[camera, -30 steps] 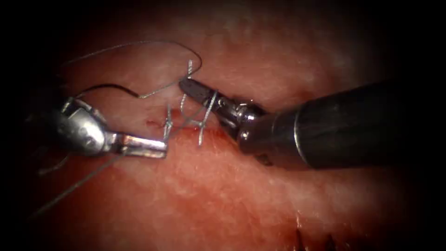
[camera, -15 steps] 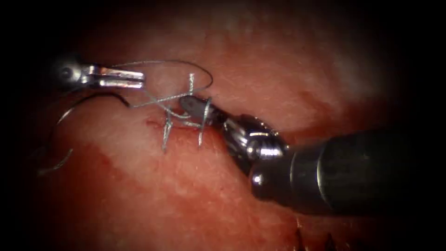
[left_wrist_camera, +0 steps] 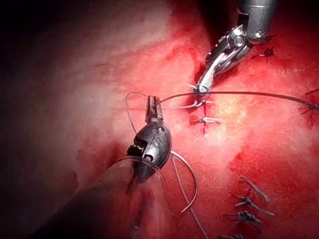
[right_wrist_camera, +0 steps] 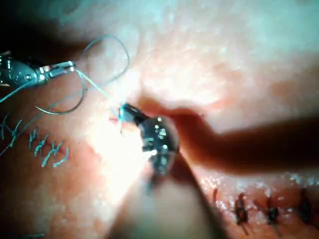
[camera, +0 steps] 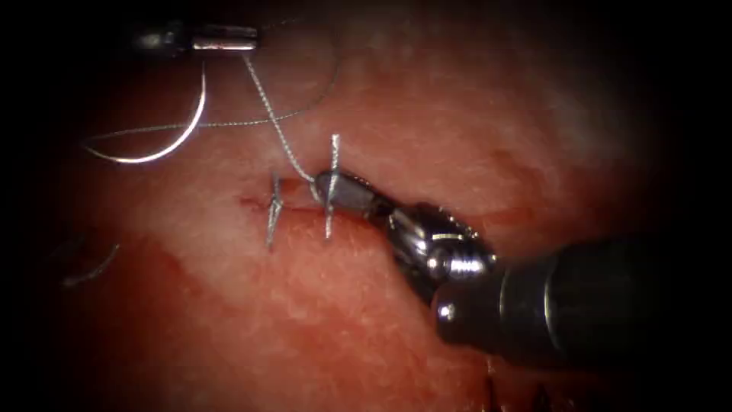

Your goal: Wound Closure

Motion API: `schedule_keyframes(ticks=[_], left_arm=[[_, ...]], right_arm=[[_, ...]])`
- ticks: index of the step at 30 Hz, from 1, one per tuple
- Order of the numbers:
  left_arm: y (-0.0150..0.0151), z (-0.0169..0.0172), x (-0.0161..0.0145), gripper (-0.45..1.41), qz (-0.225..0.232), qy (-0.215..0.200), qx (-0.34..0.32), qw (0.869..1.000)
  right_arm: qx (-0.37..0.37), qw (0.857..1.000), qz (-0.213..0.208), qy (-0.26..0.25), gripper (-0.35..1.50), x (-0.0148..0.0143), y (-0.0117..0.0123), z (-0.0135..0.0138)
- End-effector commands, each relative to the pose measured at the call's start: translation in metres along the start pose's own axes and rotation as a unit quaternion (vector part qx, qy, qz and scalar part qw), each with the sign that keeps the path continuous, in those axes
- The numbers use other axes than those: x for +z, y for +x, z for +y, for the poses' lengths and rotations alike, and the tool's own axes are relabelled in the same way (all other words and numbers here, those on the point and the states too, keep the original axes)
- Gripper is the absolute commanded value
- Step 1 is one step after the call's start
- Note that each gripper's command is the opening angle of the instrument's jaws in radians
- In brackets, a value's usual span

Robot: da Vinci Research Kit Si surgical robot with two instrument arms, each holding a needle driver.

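Note:
My left tool is at the upper left, jaws shut on the thread, which runs taut down to a knot at the cut in the tissue. My right tool comes in from the right with its jaws shut on the short thread tail right at that knot. The curved needle lies free on the tissue left of the cut, held by neither tool and not in the tissue. The left wrist view has the left tool, the needle and the right tool. In the right wrist view, the right tool is at the knot.
A tied stitch with upright tails sits just left of the knot. A slack thread loop lies across the tissue near the needle. Rows of finished stitches lie farther off. Red fluid wets the near tissue.
The left tool went from the lower left to the upper left, drawing the thread up and taut. The loops around the right tool's jaws slid down onto the knot. The right tool shifted slightly down-right.

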Motion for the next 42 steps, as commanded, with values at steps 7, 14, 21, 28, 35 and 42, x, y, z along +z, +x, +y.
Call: schedule_keyframes(ticks=[7, 14, 21, 28, 35, 42], left_arm=[[-0.0012, -0.0029, 0.0031, -0.45, -0.009, 0.015, 0.0, 1.0], [-0.002, -0.0046, 0.0046, -0.45, -0.014, 0.026, 0.002, 1.0], [-0.0023, -0.0057, 0.0053, -0.45, -0.018, 0.033, 0.001, 0.999], [-0.003, -0.0067, 0.0058, -0.45, -0.026, 0.041, 0.008, 0.999], [-0.0039, -0.0076, 0.0062, -0.45, -0.036, 0.057, 0.017, 0.998], [-0.0054, -0.0081, 0.0068, -0.45, -0.052, 0.077, 0.04, 0.995]], right_arm=[[0.001, 1.0, -0.012, 0.008, -0.35, -0.0007, -0.0024, -0.0009], [-0.031, 0.999, -0.023, 0.025, -0.35, -0.0017, -0.0037, -0.0014], [-0.071, 0.997, -0.027, 0.03, -0.35, -0.0034, -0.0057, -0.0011], [-0.111, 0.993, -0.031, 0.033, -0.35, -0.0047, -0.006, -0.001], [-0.117, 0.992, -0.029, 0.035, -0.35, -0.005, -0.007, -0.001], [-0.126, 0.991, -0.033, 0.032, -0.35, -0.0057, -0.009, -0.001]])
